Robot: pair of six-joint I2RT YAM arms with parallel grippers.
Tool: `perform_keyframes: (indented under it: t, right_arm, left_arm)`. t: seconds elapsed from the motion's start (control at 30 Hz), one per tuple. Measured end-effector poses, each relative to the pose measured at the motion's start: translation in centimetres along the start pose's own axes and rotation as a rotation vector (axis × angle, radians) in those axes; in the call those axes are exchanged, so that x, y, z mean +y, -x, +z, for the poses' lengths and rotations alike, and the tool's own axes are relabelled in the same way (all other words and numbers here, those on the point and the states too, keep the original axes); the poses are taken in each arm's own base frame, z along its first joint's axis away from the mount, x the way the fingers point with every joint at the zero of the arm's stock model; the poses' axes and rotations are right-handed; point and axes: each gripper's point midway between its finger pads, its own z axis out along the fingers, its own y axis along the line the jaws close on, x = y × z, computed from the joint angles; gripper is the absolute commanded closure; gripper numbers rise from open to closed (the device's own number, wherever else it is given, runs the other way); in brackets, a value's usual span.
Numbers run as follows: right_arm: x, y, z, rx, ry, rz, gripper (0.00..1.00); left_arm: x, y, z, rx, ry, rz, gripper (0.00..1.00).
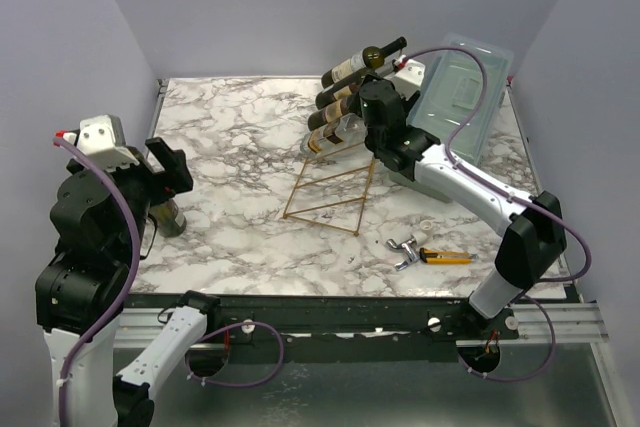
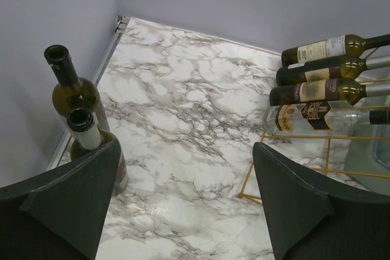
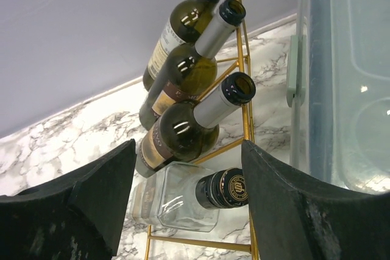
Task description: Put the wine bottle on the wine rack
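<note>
The right gripper point(image 3: 189, 144) gapes empty by a clear bottle point(image 3: 177, 202) on the wine rack point(image 1: 330, 187); left gripper point(image 2: 186, 144) released, apparently beside a wine bottle point(image 2: 73, 92)

So the black-and-white left arm point(image 1: 90, 222) is bunched up tight over its base, sitting around 8 o'clock in the top view with its elbow tucked in. Its black two-finger left gripper point(image 1: 172, 169) faces roughly 2 o'clock with the jaws spread wide. The wedge-shaped fingers point(image 2: 73, 193) sit far apart in the wrist view. The black-and-white right arm point(image 1: 470, 192) reaches from 5 o'clock up toward 1 o'clock, elbow bent at the outer side. Its black two-finger right gripper point(image 1: 372, 107) points about 11 o'clock, fingers point(image 3: 280, 205) parted as well.
</note>
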Motion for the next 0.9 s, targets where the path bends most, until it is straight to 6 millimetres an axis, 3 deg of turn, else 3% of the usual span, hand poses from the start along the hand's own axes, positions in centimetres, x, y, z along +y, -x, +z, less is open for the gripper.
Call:
perform_keyframes:
  t: [0.17,0.4,0.53,0.63,0.73,0.9]
  right_arm:
    - [1.0,1.8,-1.4,0.01,0.1,-0.027,0.24]
    - [4.5,2.7,-5.9,0.105,0.428,-0.047,0.2]
    - [6.3,0.7,-9.5,0.217,0.659,-0.052,0.19]
    - [6.5,-1.6,-11.9,0.308,0.784,-0.063,0.18]
    - [6.4,-3.4,-13.9,0.386,0.873,-0.08,0.16]
    - [5.5,-3.4,-16.3,0.411,0.95,-0.084,0.14]
  left_arm:
    - [-0.1,-0.2,0.3,0.012,0.004,-0.011,0.08]
    - [1.0,-1.8,2.8,0.117,0.142,-0.007,0.01]
    - [3.1,-3.6,5.1,0.214,0.336,0.042,0.01]
    - [4.2,-5.0,6.3,0.271,0.441,0.083,0.01]
    - [5.5,-4.6,6.1,0.247,0.522,0.094,0.01]
    - [7.6,-3.7,4.9,0.173,0.637,0.097,0.01]
